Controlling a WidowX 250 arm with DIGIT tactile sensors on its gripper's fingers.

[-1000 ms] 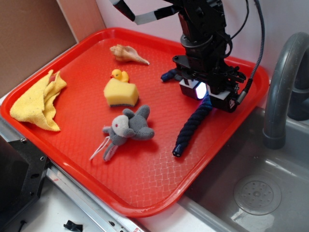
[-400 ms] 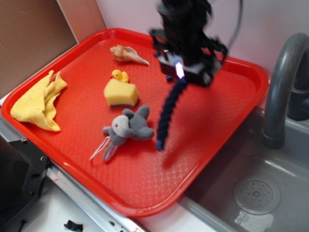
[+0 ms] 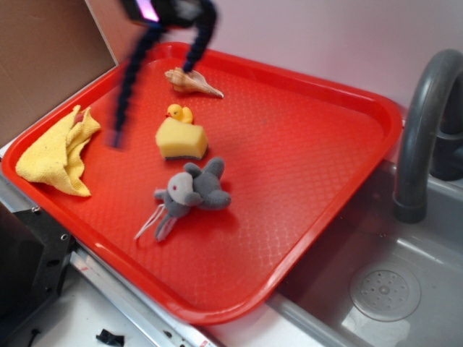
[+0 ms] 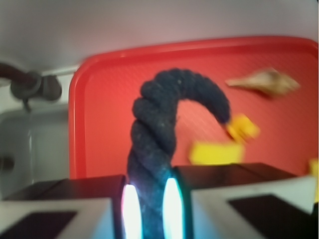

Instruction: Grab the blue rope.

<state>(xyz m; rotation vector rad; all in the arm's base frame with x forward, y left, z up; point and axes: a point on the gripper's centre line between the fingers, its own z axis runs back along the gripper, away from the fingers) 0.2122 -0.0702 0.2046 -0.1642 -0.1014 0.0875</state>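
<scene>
The blue rope [image 3: 129, 83] is a thick dark navy twisted cord. It hangs in the air from my gripper [image 3: 154, 10] at the top left of the exterior view, blurred by motion. One end dangles over the tray's left part; the other loops down near the seashell. In the wrist view the rope [image 4: 154, 144] is pinched between my glowing pads, and my gripper [image 4: 148, 209] is shut on it. The rope arches up and over toward the right. Most of the arm is out of the exterior view.
A red tray [image 3: 311, 144] holds a seashell [image 3: 192, 81], a yellow duck [image 3: 178, 113] behind a yellow sponge [image 3: 181, 139], a grey plush elephant [image 3: 192, 190] and a yellow cloth [image 3: 61, 148]. A grey faucet [image 3: 423, 123] and a sink [image 3: 383, 289] are on the right.
My gripper has lifted the rope off the tray and swung it fast from the right back part to the far left top. The rope now hangs free in the air.
</scene>
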